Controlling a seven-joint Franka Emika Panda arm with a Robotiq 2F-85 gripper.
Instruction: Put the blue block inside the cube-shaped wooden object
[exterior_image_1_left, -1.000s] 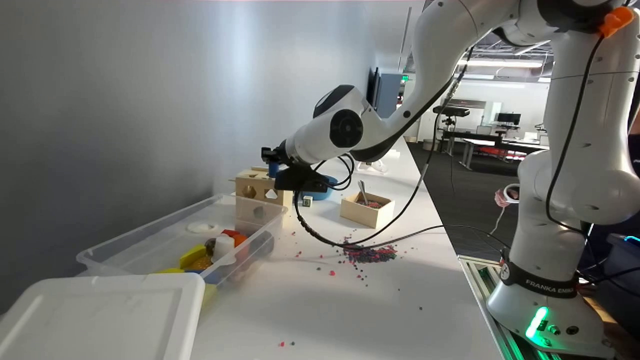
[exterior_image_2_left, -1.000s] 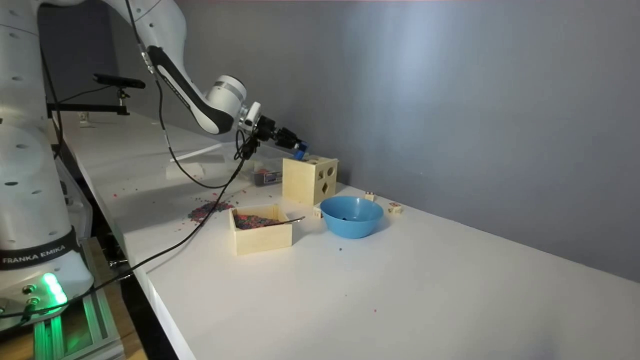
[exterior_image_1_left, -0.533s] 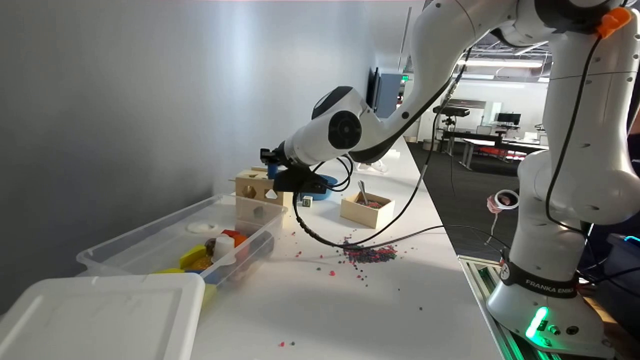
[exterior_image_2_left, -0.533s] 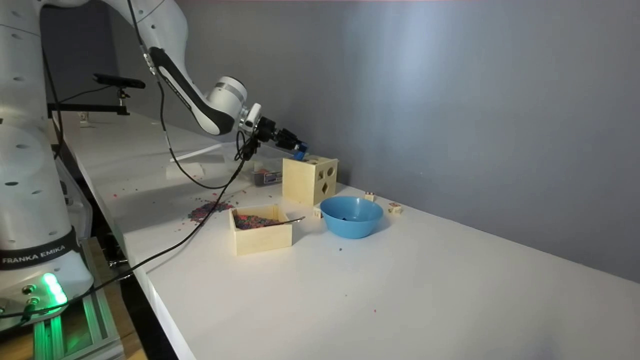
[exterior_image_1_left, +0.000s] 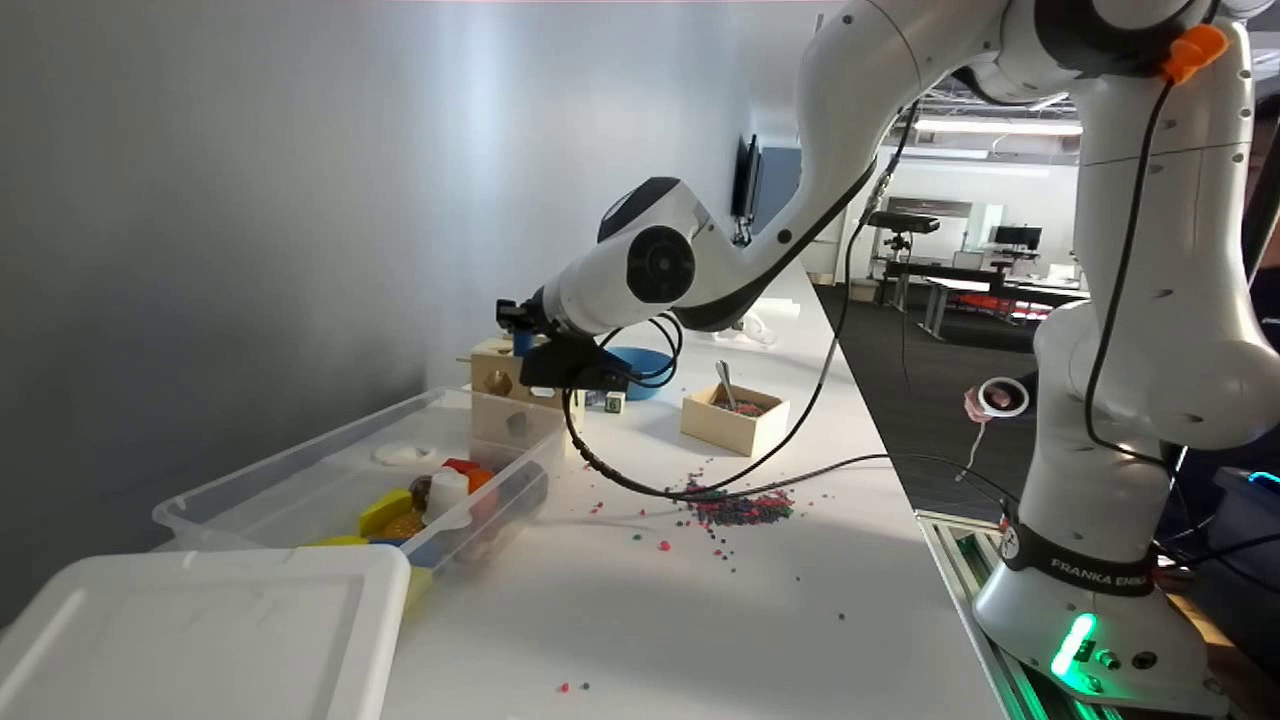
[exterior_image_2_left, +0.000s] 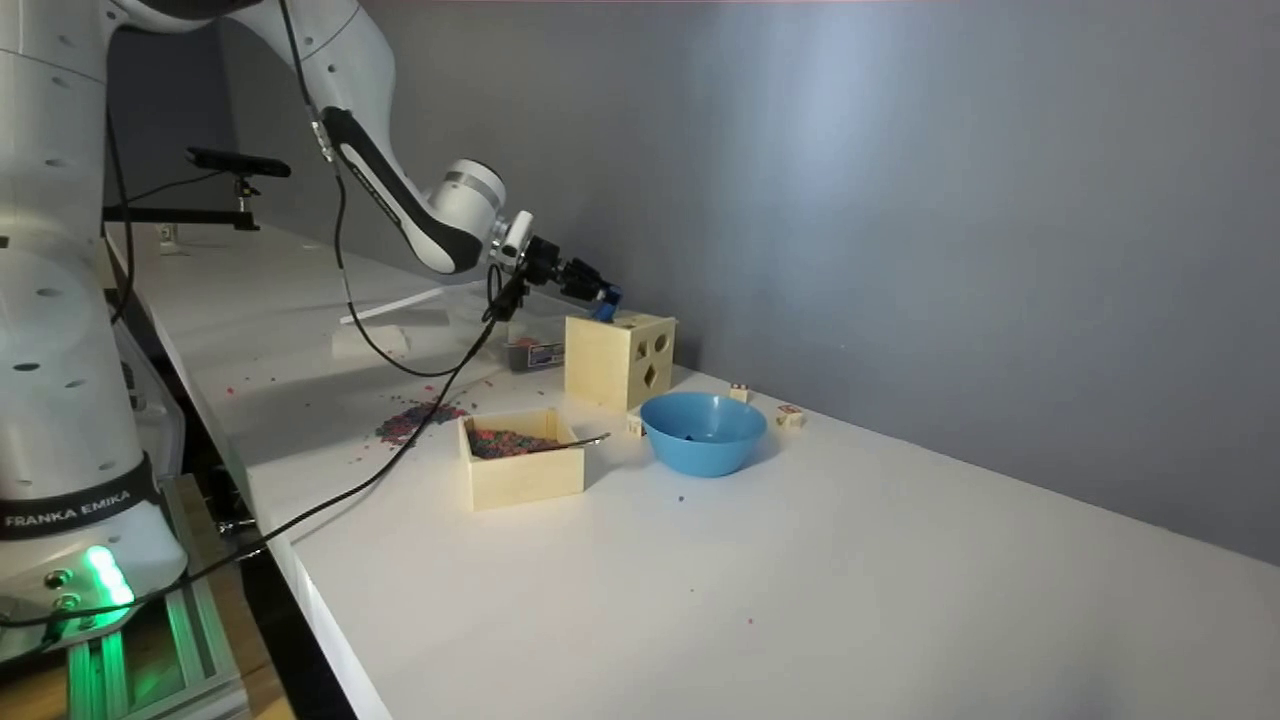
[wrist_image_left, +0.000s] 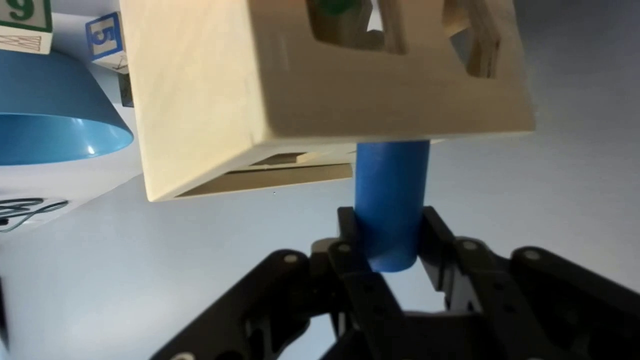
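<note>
My end effector (wrist_image_left: 389, 227) pinches the blue cylindrical block (wrist_image_left: 392, 180) at the top of the pale wooden cube (wrist_image_left: 360, 100) — grasp done, full insertion and release seemingly left.

Both exterior views: pale vertical glare down the grey wall (exterior_image_1_left: 300, 230) | in an exterior view, broad soft shadow over the near white table (exterior_image_1_left: 690, 640); far right, bright ceiling lights (exterior_image_1_left: 1000, 127) | wrist view: wooden shape-sorter cube (wrist_image_left: 300, 90), plain face lit, holed face shaded; glint inside light-blue bowl (wrist_image_left: 55, 95); gripper fingers (wrist_image_left: 436, 242) slightly blurred
</note>
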